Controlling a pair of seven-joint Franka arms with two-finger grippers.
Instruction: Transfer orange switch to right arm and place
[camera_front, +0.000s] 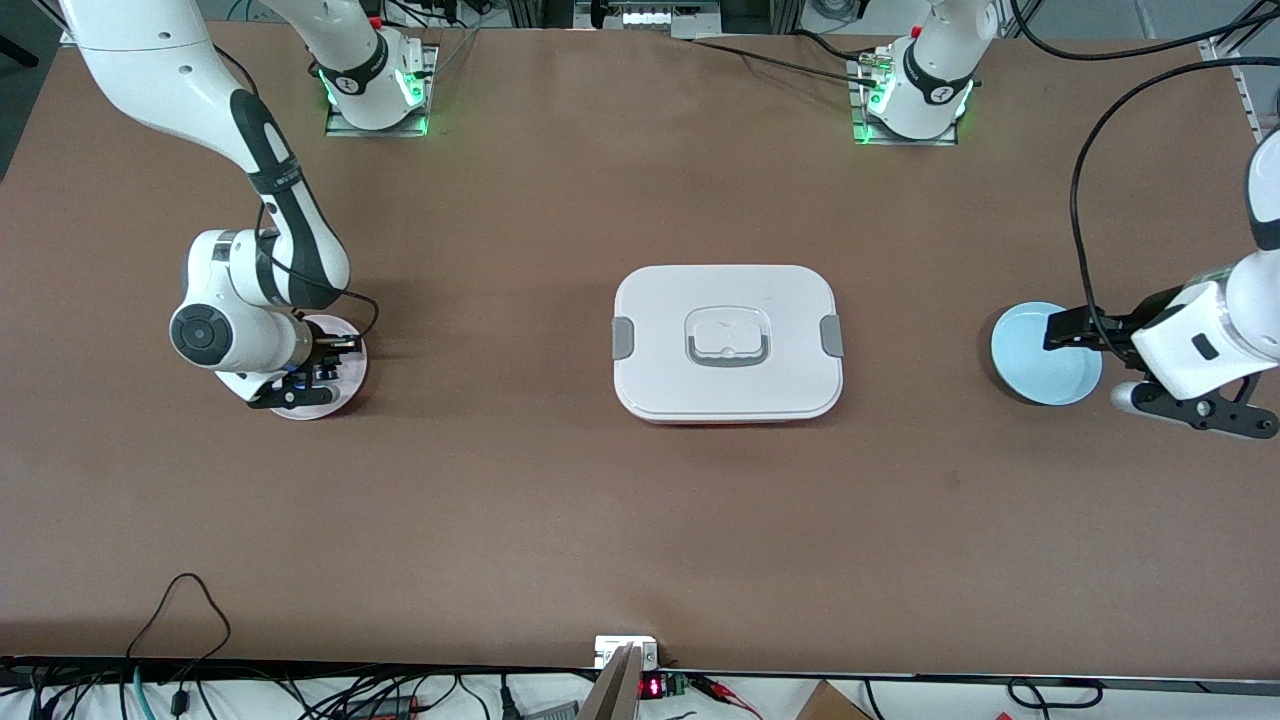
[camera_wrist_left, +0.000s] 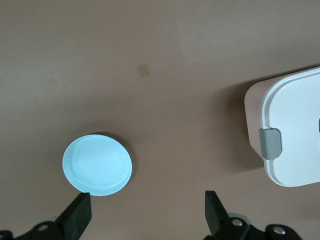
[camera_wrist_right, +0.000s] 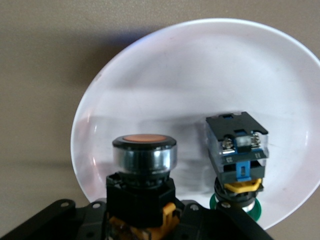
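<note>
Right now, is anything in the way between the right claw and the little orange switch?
No. The right claw is right at the orange switch, low over the pink plate. The green-capped switch stands beside it on the same plate, not between them. The left claw waits open near the blue plate.

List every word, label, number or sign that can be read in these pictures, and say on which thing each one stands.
Nothing can be read with certainty.
Red digits on the small display at the table edge nearest the front camera: too small to read.
Round emblems on the two arm bases: too small to read.
Band on the right arm: small marking, unreadable.
Green-capped switch on the pink saucer: no clear text.
Orange switch, white lidded box, blue saucer: none.
</note>
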